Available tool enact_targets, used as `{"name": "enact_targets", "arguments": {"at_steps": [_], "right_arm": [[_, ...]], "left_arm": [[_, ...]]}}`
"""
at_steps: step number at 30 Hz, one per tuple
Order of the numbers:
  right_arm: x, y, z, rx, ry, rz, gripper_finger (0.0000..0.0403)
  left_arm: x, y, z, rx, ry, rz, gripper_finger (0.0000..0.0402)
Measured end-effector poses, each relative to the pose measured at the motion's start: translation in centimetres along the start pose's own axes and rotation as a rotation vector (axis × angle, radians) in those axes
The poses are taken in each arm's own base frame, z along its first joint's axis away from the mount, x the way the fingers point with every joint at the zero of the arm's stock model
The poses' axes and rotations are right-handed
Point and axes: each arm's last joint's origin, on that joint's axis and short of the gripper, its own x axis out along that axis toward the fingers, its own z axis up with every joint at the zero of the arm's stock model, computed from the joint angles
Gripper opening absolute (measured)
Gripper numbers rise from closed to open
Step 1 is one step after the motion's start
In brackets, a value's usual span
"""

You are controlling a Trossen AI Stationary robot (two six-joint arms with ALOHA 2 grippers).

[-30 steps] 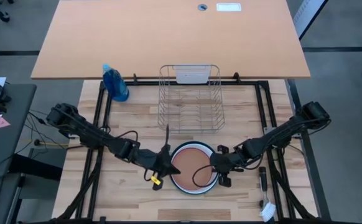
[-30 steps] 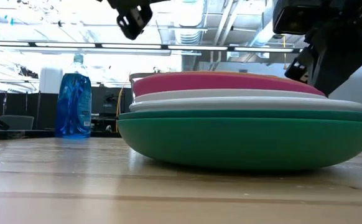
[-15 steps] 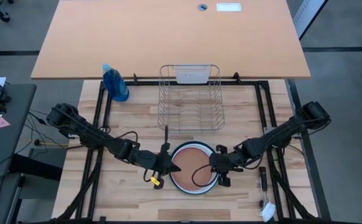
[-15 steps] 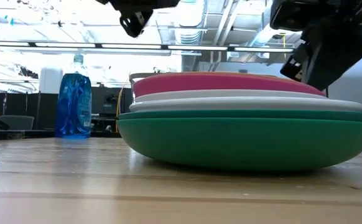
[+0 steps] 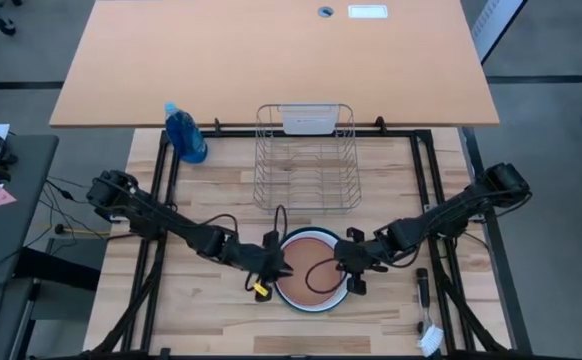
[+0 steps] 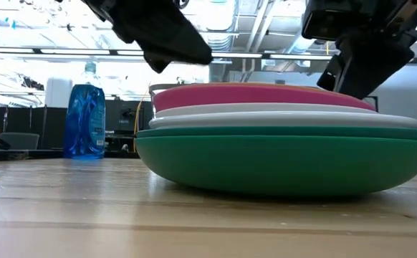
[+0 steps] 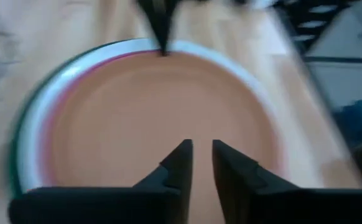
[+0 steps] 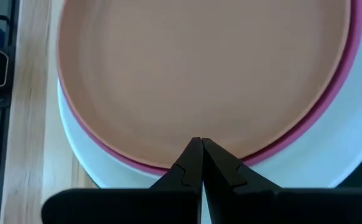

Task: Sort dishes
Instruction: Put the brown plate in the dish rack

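A stack of dishes [image 5: 312, 283] rests on the wooden table near its front edge. A salmon-orange plate [image 8: 199, 68] is on top, then a magenta one [image 6: 266, 96], a white one [image 6: 280, 115] and a green one [image 6: 280, 161] at the bottom. My left gripper [image 7: 201, 149] hovers over the left part of the top plate, its fingers open by a narrow gap with nothing between them. My right gripper [image 8: 198, 142] is shut, its tips at the top plate's right rim. My right gripper comes slanting down from the table's right side. Its shut fingertips [image 8: 193, 149] stand at the salmon-orange plate's rim [image 8: 168, 163], on the plate's right side. I cannot tell whether they touch it.
A wire dish rack [image 5: 307, 158] stands behind the stack toward the far edge. A blue dish soap bottle [image 5: 185, 133] is at the far left. A small dark tool [image 5: 423, 290] lies at the right. A cable [image 5: 321, 275] loops over the top plate.
My left gripper has moved toward the table's right edge and down, from beside the stack to over the top plate's left part. My right gripper has shifted a little toward the stack. The plates have stayed still.
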Motion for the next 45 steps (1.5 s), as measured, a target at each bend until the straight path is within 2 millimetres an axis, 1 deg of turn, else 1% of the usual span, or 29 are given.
{"name": "enact_targets", "arguments": {"at_steps": [2,5,9,13,22,26,33,38,45], "right_arm": [[0.0,0.0,0.0,0.009,0.0,0.0,0.0011],[0.0,0.0,0.0,0.013,0.0,0.0,0.0011],[0.0,0.0,0.0,0.013,0.0,0.001,0.0011],[0.0,0.0,0.0,0.013,0.0,0.0,0.0011],[0.0,0.0,0.0,0.013,0.001,0.001,0.0011],[0.0,0.0,0.0,0.013,0.001,0.001,0.0011],[0.0,0.0,0.0,0.028,0.001,0.002,0.0011],[0.0,0.1,-0.1,0.026,0.003,0.005,0.0011],[0.0,0.2,-0.1,0.026,0.003,0.006,0.0011]], "left_arm": [[-0.1,0.5,0.5,-0.017,0.03,0.074,0.0086],[-0.2,1.4,0.9,-0.072,0.099,0.123,0.0102],[-0.2,2.4,0.7,-0.102,0.169,0.166,0.0106],[-0.3,2.9,0.2,-0.117,0.231,0.196,0.0106],[-0.3,2.8,0.2,-0.126,0.235,0.17,0.0107],[-0.3,2.9,0.2,-0.072,0.242,0.172,0.0107],[-0.3,2.9,0.1,-0.066,0.241,0.187,0.0107],[0.2,3.3,-1.3,-0.072,0.209,0.191,0.0107],[0.2,3.3,-1.2,-0.06,0.201,0.188,0.0107]]}}
